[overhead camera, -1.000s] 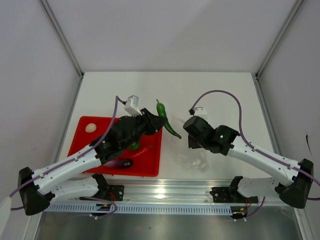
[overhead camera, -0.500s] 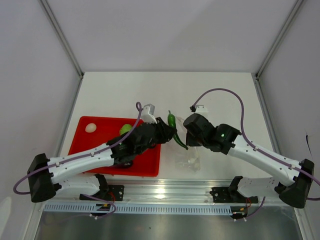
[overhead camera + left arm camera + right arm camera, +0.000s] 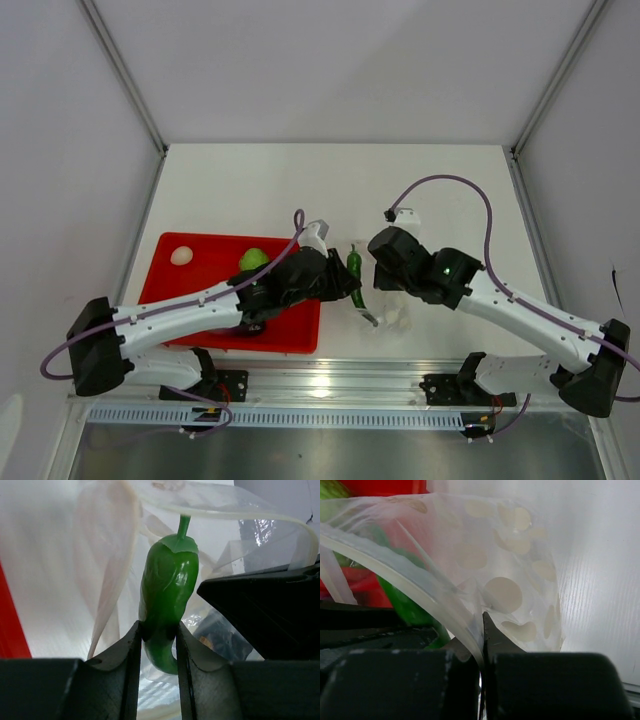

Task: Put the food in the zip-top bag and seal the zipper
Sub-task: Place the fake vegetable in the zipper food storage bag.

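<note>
My left gripper (image 3: 345,285) is shut on the long green pepper (image 3: 355,272), gripping its lower half (image 3: 167,592), stem pointing away. It holds the pepper at the open mouth of the clear zip-top bag (image 3: 385,315), whose rim strip, the zipper (image 3: 235,515), arcs above the pepper. My right gripper (image 3: 385,285) is shut on the bag's rim (image 3: 432,587) and holds the mouth open. The pepper shows green through the plastic in the right wrist view (image 3: 402,605). One round green vegetable (image 3: 252,259) lies on the red tray (image 3: 165,275). The chili is hidden and the eggplant partly hidden.
A small pale round object (image 3: 181,256) lies in the tray's far left corner. The left arm lies across the tray. A metal rail (image 3: 330,385) runs along the near table edge. Grey walls close in both sides.
My left gripper has carried the pepper right and nearer, from above the tray's far right corner to the bag mouth. My right gripper has lifted the bag's rim slightly.
</note>
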`<state>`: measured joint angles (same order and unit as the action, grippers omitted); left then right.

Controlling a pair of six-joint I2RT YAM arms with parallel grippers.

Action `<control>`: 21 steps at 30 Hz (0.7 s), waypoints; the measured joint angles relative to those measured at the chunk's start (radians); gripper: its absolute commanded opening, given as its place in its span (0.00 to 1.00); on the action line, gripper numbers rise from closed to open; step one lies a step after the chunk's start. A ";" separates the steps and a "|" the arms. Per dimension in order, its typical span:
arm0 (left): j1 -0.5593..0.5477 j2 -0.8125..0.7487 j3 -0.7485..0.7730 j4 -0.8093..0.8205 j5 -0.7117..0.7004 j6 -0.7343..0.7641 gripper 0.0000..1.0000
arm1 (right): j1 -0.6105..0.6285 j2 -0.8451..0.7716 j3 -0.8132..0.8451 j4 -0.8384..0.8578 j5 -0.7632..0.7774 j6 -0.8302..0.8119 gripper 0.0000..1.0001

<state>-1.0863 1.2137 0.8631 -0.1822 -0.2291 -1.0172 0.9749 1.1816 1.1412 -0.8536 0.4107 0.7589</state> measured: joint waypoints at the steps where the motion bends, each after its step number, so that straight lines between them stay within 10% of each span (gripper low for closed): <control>1: 0.000 0.012 0.007 0.000 0.019 0.000 0.46 | 0.000 -0.002 0.000 0.000 0.001 0.000 0.00; 3: 0.001 0.031 0.018 0.001 0.056 0.001 0.77 | 0.000 -0.004 0.000 -0.001 0.003 -0.001 0.00; 6: 0.002 0.046 0.034 -0.009 0.096 0.015 0.99 | 0.000 -0.010 0.000 -0.001 0.010 -0.003 0.00; 21: 0.013 -0.171 0.130 -0.164 -0.052 0.185 0.97 | -0.006 -0.039 -0.016 -0.004 0.026 -0.012 0.00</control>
<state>-1.0729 1.0424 0.9932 -0.3458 -0.2810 -0.8326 0.9684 1.1423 1.1255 -0.8574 0.4366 0.7471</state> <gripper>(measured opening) 0.980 0.003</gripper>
